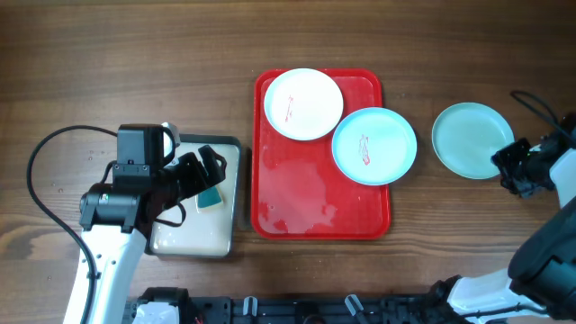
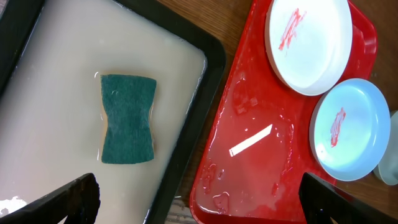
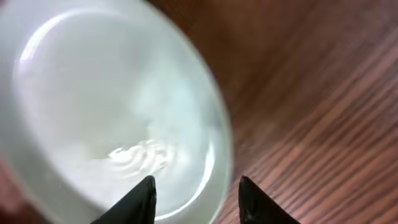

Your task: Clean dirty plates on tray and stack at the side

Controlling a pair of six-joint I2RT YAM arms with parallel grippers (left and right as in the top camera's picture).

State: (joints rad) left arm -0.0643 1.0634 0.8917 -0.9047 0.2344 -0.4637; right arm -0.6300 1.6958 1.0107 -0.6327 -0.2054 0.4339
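The red tray lies mid-table, wet inside. On it are a white plate with a red smear and a light blue plate with a red smear that overhangs the tray's right rim. A second light blue plate lies on the table to the right, with no smear showing. My right gripper is open, its fingers straddling this plate's rim. My left gripper is open and empty above the pan's right edge. The left wrist view shows the tray, white plate and smeared blue plate.
A dark-rimmed metal pan with pale soapy water stands left of the tray; it also shows in the left wrist view. A green sponge lies in it, seen flat in the left wrist view. A black cable loops at far left.
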